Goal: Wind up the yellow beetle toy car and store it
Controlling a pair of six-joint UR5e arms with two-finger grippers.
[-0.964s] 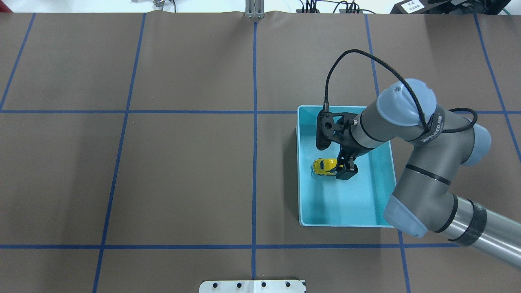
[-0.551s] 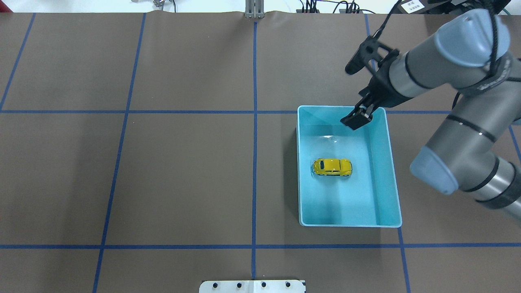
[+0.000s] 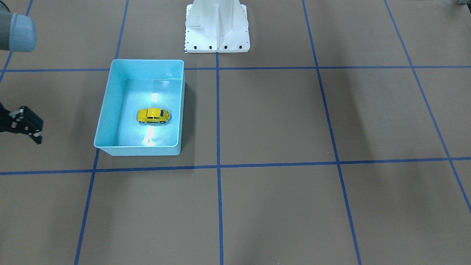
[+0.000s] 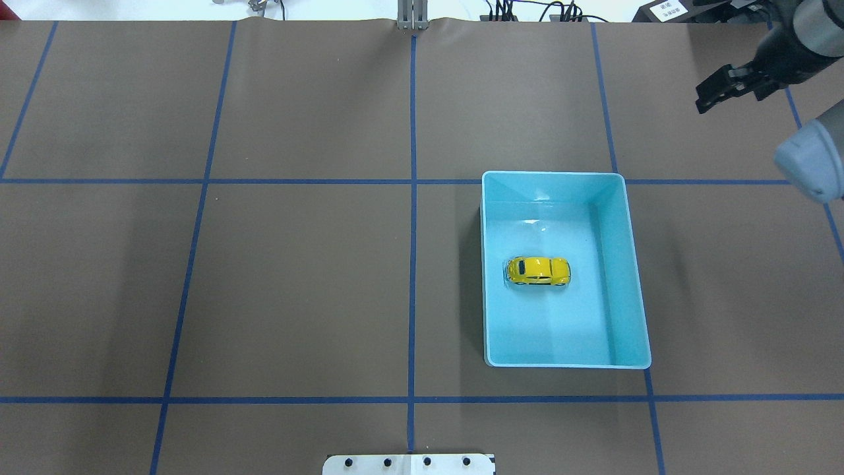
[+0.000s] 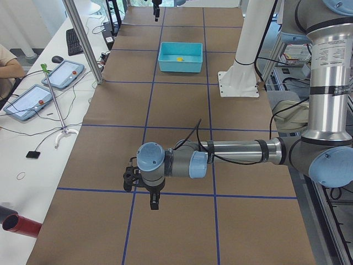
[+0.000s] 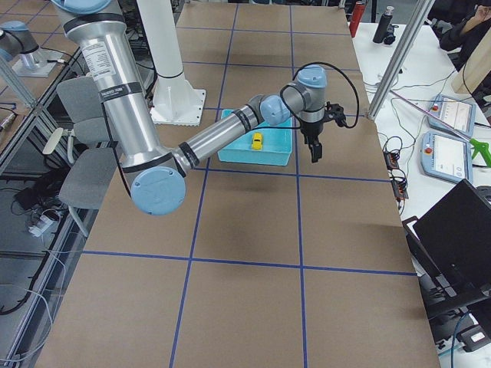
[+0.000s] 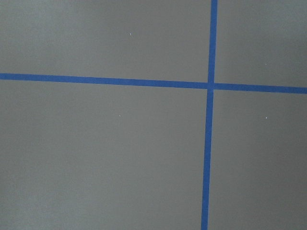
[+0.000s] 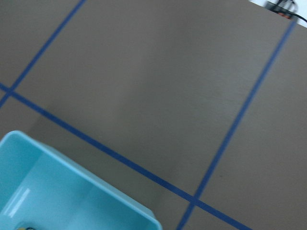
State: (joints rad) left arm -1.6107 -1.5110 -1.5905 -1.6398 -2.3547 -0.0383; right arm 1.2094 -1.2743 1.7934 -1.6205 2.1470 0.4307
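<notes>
The car (image 4: pixel 537 270) is seen inside the bin (image 4: pixel 554 175), upright on its wheels near the middle of the floor, set crosswise to the bin's long sides and touching no wall. The right gripper (image 4: pixel 703 104) is held in the air outside the bin, well apart from it, beyond the far corner on the side away from the table's (image 4: pixel 297 264) middle. Nothing is held between its fingers, and they are parted, though how far cannot be told. Only one end of the bin is caught by its wrist camera. The left gripper (image 5: pixel 153 203) is pointed downward, well above the table at the end far from the bin, close to a crossing of blue tape lines (image 7: pixel 209 86). Whether its fingers are parted or closed cannot be told.
</notes>
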